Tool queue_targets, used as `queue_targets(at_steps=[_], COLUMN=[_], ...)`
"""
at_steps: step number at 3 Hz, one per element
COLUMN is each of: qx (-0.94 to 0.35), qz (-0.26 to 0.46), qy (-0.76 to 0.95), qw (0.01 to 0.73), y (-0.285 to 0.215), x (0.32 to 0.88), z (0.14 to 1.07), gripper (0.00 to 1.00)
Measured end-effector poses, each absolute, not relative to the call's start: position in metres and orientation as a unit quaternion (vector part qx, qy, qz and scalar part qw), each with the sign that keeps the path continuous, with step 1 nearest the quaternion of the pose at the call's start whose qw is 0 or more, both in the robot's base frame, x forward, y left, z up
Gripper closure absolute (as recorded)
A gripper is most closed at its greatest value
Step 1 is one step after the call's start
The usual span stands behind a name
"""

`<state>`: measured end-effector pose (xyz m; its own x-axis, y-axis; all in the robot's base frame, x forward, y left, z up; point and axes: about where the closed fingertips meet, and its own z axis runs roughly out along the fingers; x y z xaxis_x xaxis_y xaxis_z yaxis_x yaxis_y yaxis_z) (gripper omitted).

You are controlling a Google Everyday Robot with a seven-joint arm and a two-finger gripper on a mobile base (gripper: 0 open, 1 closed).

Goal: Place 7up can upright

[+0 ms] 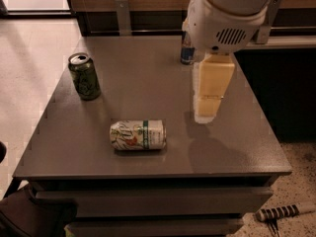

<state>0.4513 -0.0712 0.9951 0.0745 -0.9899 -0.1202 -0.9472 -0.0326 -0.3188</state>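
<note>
In the camera view, the 7up can [138, 135] lies on its side on the tabletop [148, 83], toward the front edge and left of centre. The gripper [205, 113] hangs above the tabletop, off to the can's right and apart from it, holding nothing. Whether it is open or closed cannot be told.

The likely trouble is rolling. A can lying on its side would roll toward the near edge if it were nudged off-centre or pinched unevenly. It could also slip in the grip while being tipped up.

Its long axis runs left to right, roughly along the front edge, with the green band near its right end. Which end is the top cannot be made out.
</note>
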Motion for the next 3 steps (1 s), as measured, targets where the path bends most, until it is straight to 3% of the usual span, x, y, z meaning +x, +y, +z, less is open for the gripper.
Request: queue_targets(at_steps=[2, 3], qx=[-0.704, -0.703], qz=[0.007, 0.009], qy=[0.701, 0.703], qw=[0.108, 0.107], y=[-0.015, -0.012], x=[0.442, 0.439], z=[0.926, 0.924], gripper=[0.0, 0.0])
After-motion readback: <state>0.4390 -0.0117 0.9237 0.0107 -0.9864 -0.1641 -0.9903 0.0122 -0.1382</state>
